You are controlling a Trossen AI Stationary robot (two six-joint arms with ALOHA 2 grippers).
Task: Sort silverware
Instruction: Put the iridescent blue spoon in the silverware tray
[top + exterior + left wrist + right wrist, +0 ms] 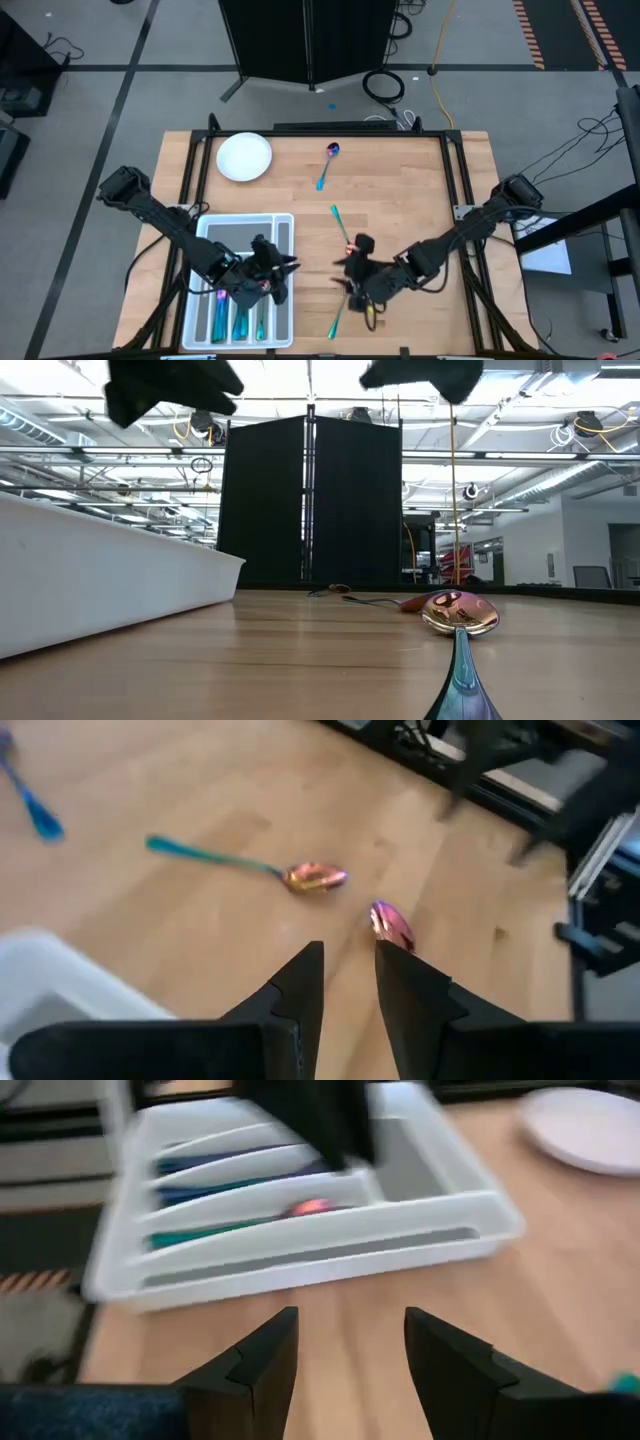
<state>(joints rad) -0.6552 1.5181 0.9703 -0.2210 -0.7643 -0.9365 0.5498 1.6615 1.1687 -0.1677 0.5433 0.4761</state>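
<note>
A: Over the translucent white compartment tray (205, 228) at the near left of the pale wooden worktop (400, 200) we see the left gripper (283, 268), hanging just past the tray's right rim. Its fingers (300, 985) stand a narrow gap apart with nothing between them.

B: Agreed. Inside the tray we count several slim iridescent pieces of silverware (240, 320), teal and blue, lying lengthwise in the near compartments. The right wrist view shows them too, with a pink glint among them, though we cannot tell forks from knives there.

A: And the right gripper (352, 285)?

B: We find it high over the worktop, near the front edge and well right of the tray. Its jaws are partly open and hold nothing.

A: Loose pieces, then. We see a blue-handled spoon with a purple bowl (327, 165) towards the far side, right of the round white plate (244, 157).

B: A teal-handled spoon (340, 225) lies nearer the middle, just beyond the right gripper. Its pink-gold bowl shows clearly from the left wrist.

A: A third teal-handled spoon (336, 318) lies at the front edge, beside the right gripper. From table height we see its gold-pink bowl (460, 614) close up, resting on the wood.

B: The plate is well apart from all three spoons.
</note>
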